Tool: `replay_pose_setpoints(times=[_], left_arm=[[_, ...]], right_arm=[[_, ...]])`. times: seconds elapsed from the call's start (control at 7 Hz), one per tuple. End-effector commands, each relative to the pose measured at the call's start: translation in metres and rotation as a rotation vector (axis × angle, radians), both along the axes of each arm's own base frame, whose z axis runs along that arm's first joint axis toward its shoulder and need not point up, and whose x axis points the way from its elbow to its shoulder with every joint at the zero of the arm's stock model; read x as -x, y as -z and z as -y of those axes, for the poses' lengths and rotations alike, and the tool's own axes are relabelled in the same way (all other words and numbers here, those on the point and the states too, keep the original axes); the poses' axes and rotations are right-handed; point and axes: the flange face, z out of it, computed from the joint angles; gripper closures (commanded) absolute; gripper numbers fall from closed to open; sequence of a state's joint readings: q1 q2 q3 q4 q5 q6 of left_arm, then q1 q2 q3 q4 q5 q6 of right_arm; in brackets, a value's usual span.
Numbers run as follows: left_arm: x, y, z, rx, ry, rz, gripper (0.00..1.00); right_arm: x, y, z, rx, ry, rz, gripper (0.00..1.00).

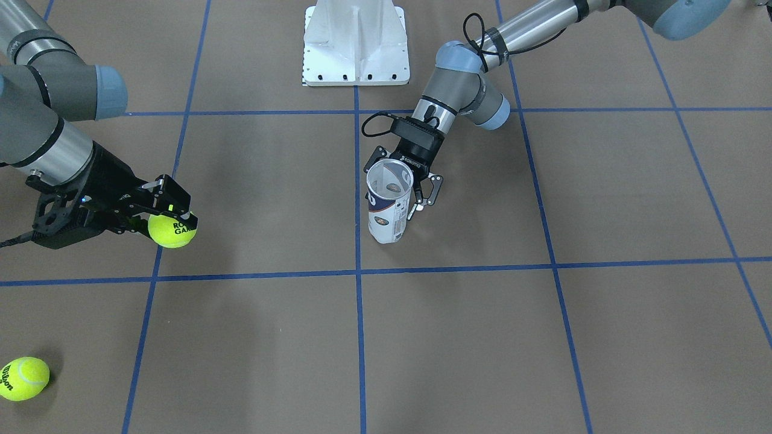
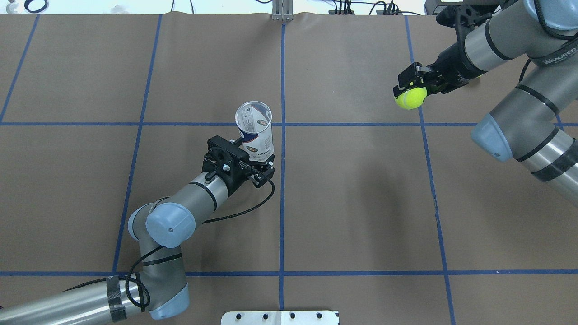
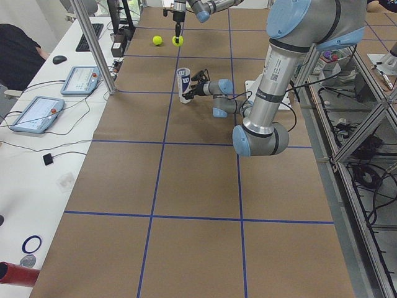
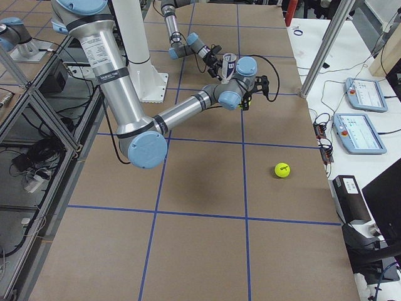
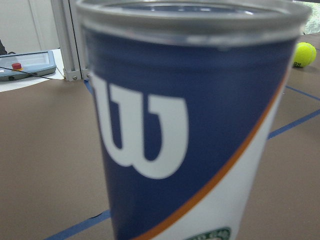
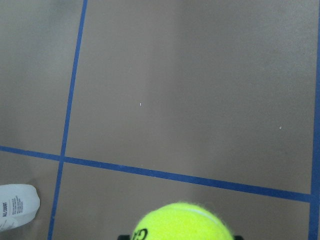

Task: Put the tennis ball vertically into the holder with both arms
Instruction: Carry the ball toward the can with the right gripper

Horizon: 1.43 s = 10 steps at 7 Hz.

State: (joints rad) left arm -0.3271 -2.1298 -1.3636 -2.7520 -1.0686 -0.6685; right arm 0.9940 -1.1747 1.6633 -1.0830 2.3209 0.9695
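Note:
The holder, a clear tube with a navy-and-white "W" label, stands upright with its open mouth up, near the table's middle. My left gripper is open around it from the side. The label fills the left wrist view. My right gripper is shut on a yellow tennis ball and holds it above the table, far to the tube's side. The right wrist view shows the ball at the bottom edge and the tube at the lower left.
A second tennis ball lies loose on the table beyond the right arm. The white pedestal base stands at the robot's side of the table. Blue tape lines cross the brown table surface.

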Motion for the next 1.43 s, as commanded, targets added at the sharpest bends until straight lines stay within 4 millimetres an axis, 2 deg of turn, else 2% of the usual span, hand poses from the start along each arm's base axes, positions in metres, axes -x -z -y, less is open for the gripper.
replay_pose_setpoints(times=[0.0,0.71,1.0,1.29], left_arm=[[-0.002,0.0,0.002,0.0,0.004,0.003,0.01],[-0.003,0.0,0.003,0.002,0.007,0.005,0.01],[-0.016,0.009,0.009,0.001,0.008,0.006,0.01],[-0.015,0.007,0.012,0.002,0.013,0.01,0.01]], right_arm=[[0.001,0.002,0.0,-0.003,0.001,0.002,1.0],[0.002,0.016,-0.008,-0.026,0.01,0.019,1.0],[0.007,0.024,-0.011,-0.02,0.01,0.029,1.0],[0.008,0.034,-0.011,-0.028,0.01,0.04,1.0]])
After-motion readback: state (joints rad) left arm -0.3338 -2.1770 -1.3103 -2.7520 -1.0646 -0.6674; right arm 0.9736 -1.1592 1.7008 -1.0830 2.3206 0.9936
